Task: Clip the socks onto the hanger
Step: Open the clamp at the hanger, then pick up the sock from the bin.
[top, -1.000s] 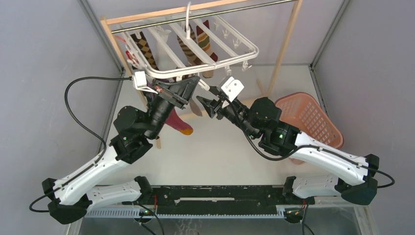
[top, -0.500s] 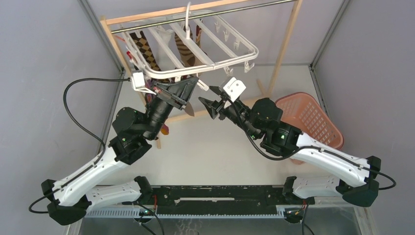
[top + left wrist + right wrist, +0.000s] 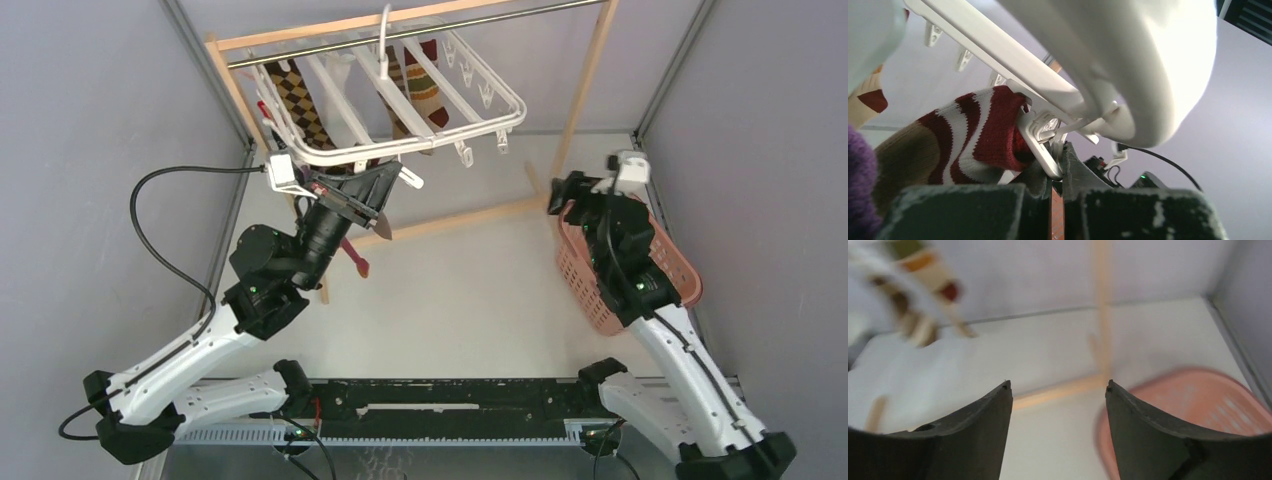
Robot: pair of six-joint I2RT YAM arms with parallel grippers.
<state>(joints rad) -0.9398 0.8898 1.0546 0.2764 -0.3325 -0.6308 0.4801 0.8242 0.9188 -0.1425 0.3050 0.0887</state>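
Note:
The white hanger (image 3: 400,95) hangs by its hook from the metal rod. A brown argyle sock (image 3: 295,100) and a striped sock (image 3: 425,85) hang under it. My left gripper (image 3: 388,183) is at the hanger's near edge, shut on a small white clip (image 3: 1044,150). In the left wrist view its jaws (image 3: 1060,156) pinch that clip, and the cuff of a red-and-white sock (image 3: 983,132) sits in it. A purple sock (image 3: 858,175) shows at the far left. A reddish sock (image 3: 355,255) dangles below the left gripper. My right gripper (image 3: 562,193) is open and empty (image 3: 1058,385).
The wooden rack (image 3: 585,85) with its metal rod (image 3: 480,18) stands at the back, with a floor bar (image 3: 470,218) crossing the table. The pink slotted basket (image 3: 670,250) lies at the right, partly under my right arm; it also shows in the right wrist view (image 3: 1208,405).
My right arm has swung away from the hanger to the right, over the pink basket. The hanger has barely moved. My left gripper stays on the clip.

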